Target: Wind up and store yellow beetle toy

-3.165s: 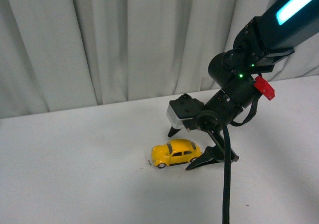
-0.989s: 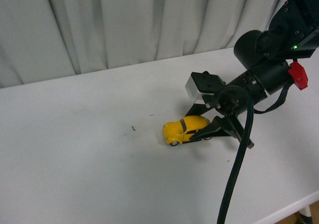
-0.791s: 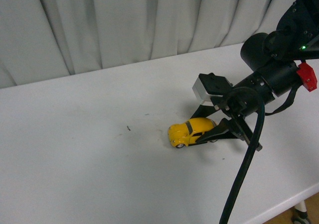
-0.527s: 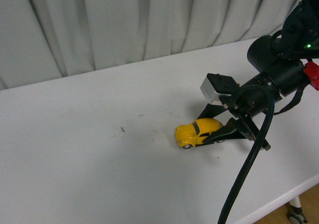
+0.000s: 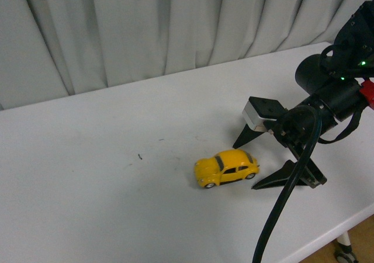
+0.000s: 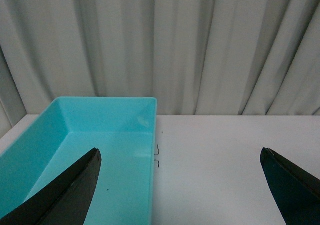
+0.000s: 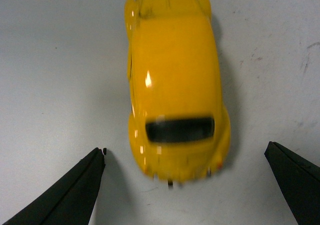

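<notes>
Car not stored yet. The yellow beetle toy (image 5: 227,168) is rolling on its four wheels on the white table (image 5: 87,193). It is well in from the back edge under the curtain (image 5: 117,29), nose pointing to the robot's left. Nothing holds it.

Right gripper (image 5: 243,167): jaws spread wide, empty. Its two black fingers flank the car's tail, one on each side. The right wrist view shows bare table between each tip and the body, so no contact.

Left gripper (image 6: 180,151): also spread wide, empty. It hangs over a teal bin (image 6: 105,116) that sits on the table close to the back edge by the curtain. The part of the bin floor that shows has nothing in it. The front view doesn't show the bin, so I can't tell how far it is from the car.

Progress, my read: the car is rolling off on its own, which shows its spring was wound, so treat winding as done. Storing is all left. You need to close on the car, lift it, carry it to the bin (the likely store spot) and drop it.
</notes>
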### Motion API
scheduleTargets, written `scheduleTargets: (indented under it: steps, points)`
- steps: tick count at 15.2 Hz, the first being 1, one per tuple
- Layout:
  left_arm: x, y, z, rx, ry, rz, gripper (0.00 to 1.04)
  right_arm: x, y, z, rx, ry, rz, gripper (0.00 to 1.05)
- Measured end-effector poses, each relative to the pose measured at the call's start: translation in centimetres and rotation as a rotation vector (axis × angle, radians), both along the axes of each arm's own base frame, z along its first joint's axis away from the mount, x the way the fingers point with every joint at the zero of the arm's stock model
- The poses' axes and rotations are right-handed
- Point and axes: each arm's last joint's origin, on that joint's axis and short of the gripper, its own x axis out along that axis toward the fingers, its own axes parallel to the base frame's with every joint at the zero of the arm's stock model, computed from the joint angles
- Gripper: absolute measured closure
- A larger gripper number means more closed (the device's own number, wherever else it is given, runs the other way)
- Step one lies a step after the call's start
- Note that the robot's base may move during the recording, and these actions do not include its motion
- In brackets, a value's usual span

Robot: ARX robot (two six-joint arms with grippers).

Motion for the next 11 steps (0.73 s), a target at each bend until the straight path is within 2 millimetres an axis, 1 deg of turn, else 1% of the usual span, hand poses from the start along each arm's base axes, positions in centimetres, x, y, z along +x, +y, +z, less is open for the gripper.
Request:
scheduleTargets:
  steps: [1,8,10,11]
  points:
    - [0.0,0.0,0.0,0.0,0.0,0.0,0.07,0.0,0.0,0.0,0.001,-0.001,0.0,0.07]
    - [0.0,0.0,0.0,0.0,0.0,0.0,0.07,-0.1,0.2,0.0,-0.002,-0.015,-0.012,0.07]
    - [0.0,0.0,0.0,0.0,0.0,0.0,0.07,0.1,1.0,0.7,-0.022,-0.08,0.01,0.07]
    - [0.0,0.0,0.0,0.0,0.0,0.0,0.07,0.4,2.0,1.5,-0.04,-0.146,0.041,0.07]
